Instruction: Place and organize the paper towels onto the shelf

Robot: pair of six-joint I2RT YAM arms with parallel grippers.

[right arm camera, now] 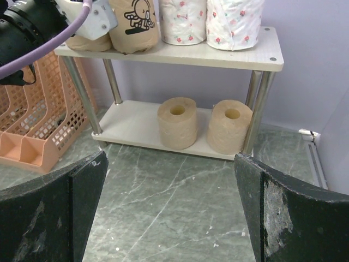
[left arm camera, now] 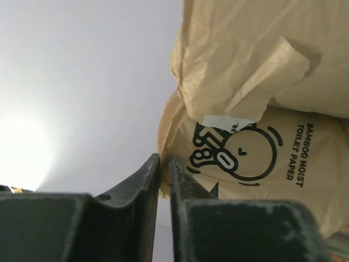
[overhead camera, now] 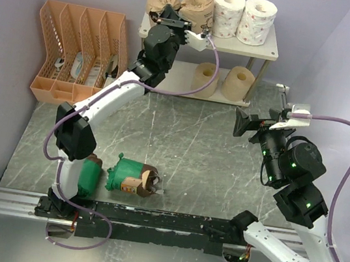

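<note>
Green-wrapped paper towels are seen at the lower left of the top view, just above the arm bases. One green roll (overhead camera: 88,181) is partly hidden behind the left arm, and a second green roll (overhead camera: 125,175) lies on its side just beside it, with brown showing at its right end. Both rest on the marbled table (overhead camera: 192,147), well apart from the shelf (overhead camera: 269,49).

Higher up at mid-right, the right gripper (right arm camera: 170,164) is held above the table, its jaws spread wide with nothing between them.

On the lower board of the shelf, two plain tan rolls (overhead camera: 206,79) (overhead camera: 238,82) stand upright side by side towards the right. At the left of the frame an orange file organizer (overhead camera: 81,51) stands beside the shelf.

On the upper board, two brown paper-wrapped rolls (overhead camera: 165,1) (overhead camera: 197,6) sit at the left, and two white rolls with red specks (overhead camera: 227,13) (overhead camera: 257,21) stand at the right. The left gripper (left arm camera: 163,161) is held against the brown wrapping, closed to a thin slit. Whether any paper is caught in that slit cannot be told.
</note>
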